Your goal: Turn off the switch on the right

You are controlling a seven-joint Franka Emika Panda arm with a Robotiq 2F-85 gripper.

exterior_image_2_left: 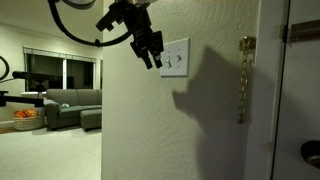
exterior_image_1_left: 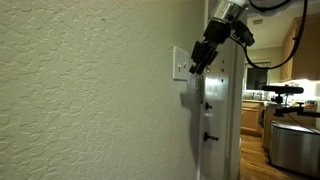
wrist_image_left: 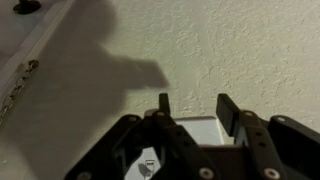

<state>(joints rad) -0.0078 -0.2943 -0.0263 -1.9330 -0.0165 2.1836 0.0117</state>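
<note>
A white wall plate (exterior_image_2_left: 177, 58) sits on the textured wall; it also shows in an exterior view (exterior_image_1_left: 180, 64) and in the wrist view (wrist_image_left: 200, 131). The switch, its right-hand toggle (exterior_image_2_left: 181, 59), is tiny and its position cannot be told. My gripper (exterior_image_2_left: 154, 62) is open and empty, with its fingertips just in front of the plate's left part and close to the wall. It also shows in an exterior view (exterior_image_1_left: 196, 68). In the wrist view my two fingers (wrist_image_left: 195, 103) stand apart over the plate. One small toggle (wrist_image_left: 148, 168) shows between the linkages.
A door frame with a brass chain (exterior_image_2_left: 243, 75) stands just right of the plate. A door lock (exterior_image_2_left: 312, 152) is lower right. A sofa (exterior_image_2_left: 70, 105) and living room lie beyond the wall's left edge. A kitchen (exterior_image_1_left: 285, 120) lies behind the door.
</note>
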